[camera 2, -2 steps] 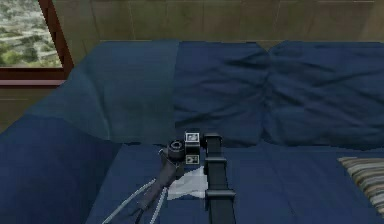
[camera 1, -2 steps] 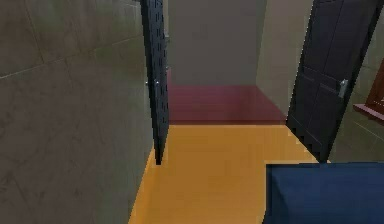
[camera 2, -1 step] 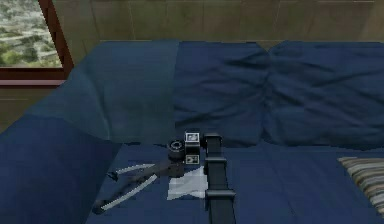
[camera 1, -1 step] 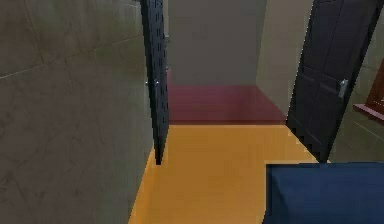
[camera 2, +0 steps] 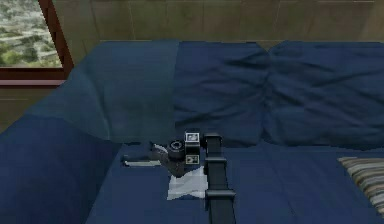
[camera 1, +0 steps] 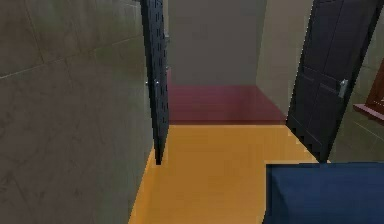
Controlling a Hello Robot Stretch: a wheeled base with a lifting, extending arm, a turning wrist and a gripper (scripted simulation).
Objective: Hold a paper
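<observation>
— Pincer [camera 2: 150, 156] first: where is it?
— Lower middle of the arm side view, at the far end of the dark arm [camera 2: 218, 190]. Its thin fingers reach toward the frame's left, low over the seat of a blue sofa [camera 2: 300, 90].
— Is it gripping anything?
— I cannot tell. A paper [camera 2: 183, 186] lies on the seat right at it, so it may be held or may simply be lying there.
— What does the paper look like?
— It is a small, pale white sheet, flat against the dark blue seat, with uneven edges. It shows just left of the arm, below the pincer's body.
— Around that?
— Plump blue back cushions fill the upper frame. A striped cushion [camera 2: 365, 178] sits at lower right and a wood-framed window [camera 2: 25, 35] at upper left.
— And ahead?
— In the forward view, orange floor [camera 1: 220, 160] runs past a grey wall [camera 1: 70, 110] on the left. A dark door [camera 1: 155, 70] stands at centre and a second dark door [camera 1: 335, 70] at right, with dark red floor [camera 1: 215, 102] beyond them.
</observation>
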